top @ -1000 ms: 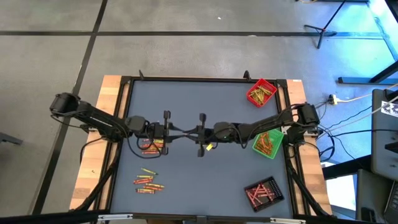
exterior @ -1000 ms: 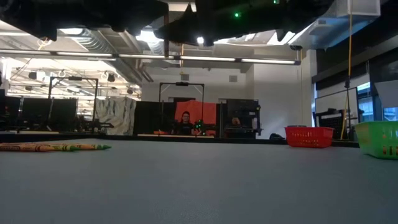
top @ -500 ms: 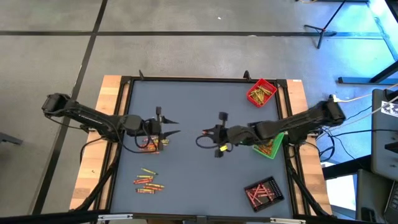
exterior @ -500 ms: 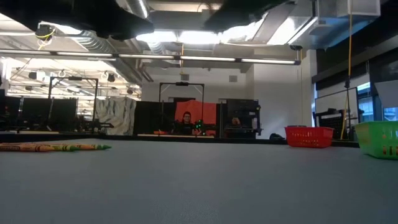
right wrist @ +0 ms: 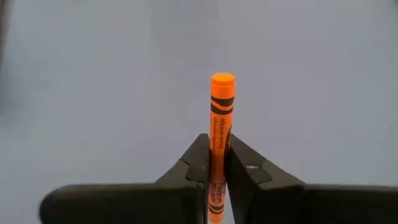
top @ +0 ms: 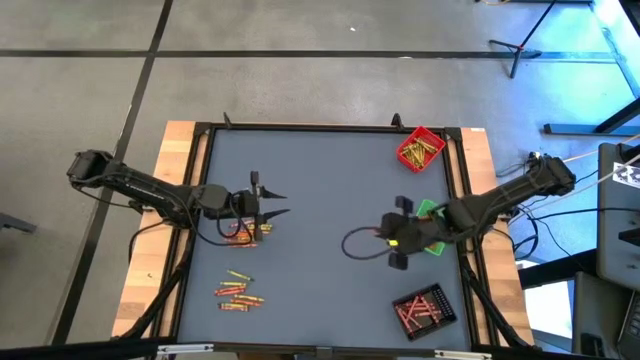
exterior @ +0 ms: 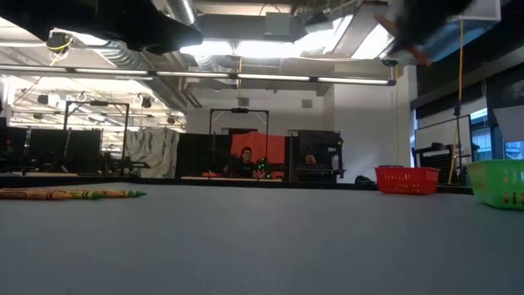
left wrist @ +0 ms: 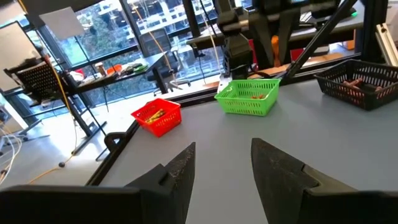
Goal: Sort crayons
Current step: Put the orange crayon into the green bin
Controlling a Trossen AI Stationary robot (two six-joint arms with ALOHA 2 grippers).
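My right gripper (top: 388,240) is over the table's right half, beside the green tray (top: 436,232), and is shut on an orange crayon (right wrist: 219,118). My left gripper (top: 276,205) is open and empty above a heap of red, orange and yellow crayons (top: 243,233) left of the middle. Its two fingers show spread apart in the left wrist view (left wrist: 221,171). A second heap of crayons (top: 238,291) lies flat on the table near the front left. The low view shows some crayons (exterior: 74,194) lying at the left. My right gripper pinches the orange crayon between its two fingers, on the crayon's paper-wrapped middle (right wrist: 218,144). The crayon lies along the fingers, and its far end (right wrist: 222,81) sticks out well past the tips. The crayon is lifted clear of the table.
A red tray (top: 420,148) with yellow crayons stands at the far right. A black tray (top: 424,308) with red crayons stands at the near right. The green tray holds crayons too. A black frame rims the grey table (top: 320,170).
My right gripper has carried the orange crayon from the table's middle toward the right edge, up to the green tray. My left gripper has drawn back a little toward the left edge and opened wider.
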